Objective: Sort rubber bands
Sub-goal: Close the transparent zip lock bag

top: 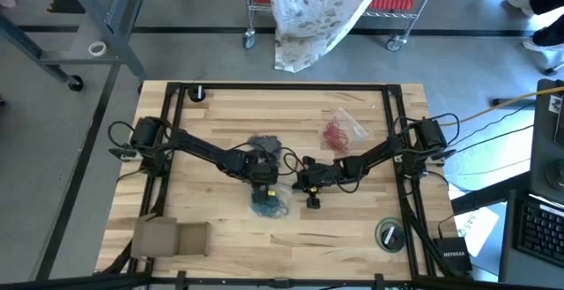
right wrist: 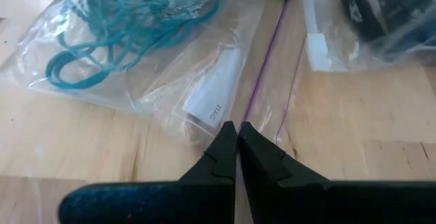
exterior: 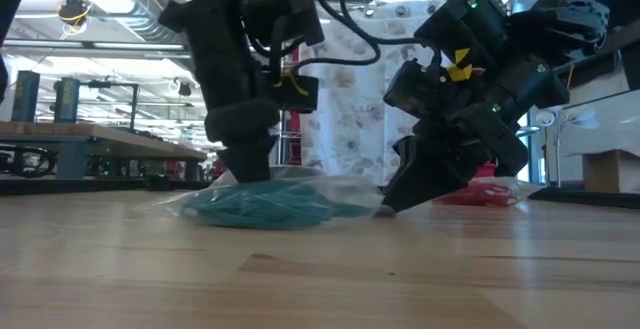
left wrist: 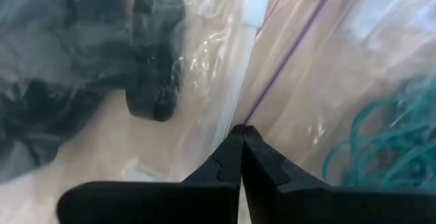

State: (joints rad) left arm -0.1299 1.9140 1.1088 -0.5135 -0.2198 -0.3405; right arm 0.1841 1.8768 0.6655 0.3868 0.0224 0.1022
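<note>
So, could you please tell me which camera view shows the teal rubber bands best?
The right wrist view: the teal rubber bands lie close and unobstructed inside their clear bag. The high view shows a small clump, the low view a flat side-on heap, the left wrist view only an edge.

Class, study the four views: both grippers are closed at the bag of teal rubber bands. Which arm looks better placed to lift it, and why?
Probably left: the left gripper sits shut on the bag's zip edge, beside the teal rubber bands; the right gripper only reaches its outer edge.

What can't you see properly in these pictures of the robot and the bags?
- High view: the left gripper and its arm cover part of the teal rubber bands.
- Low view: the right gripper blocks part of the red rubber bands.
- Left wrist view: the dark rubber bands are a blur behind plastic.
</note>
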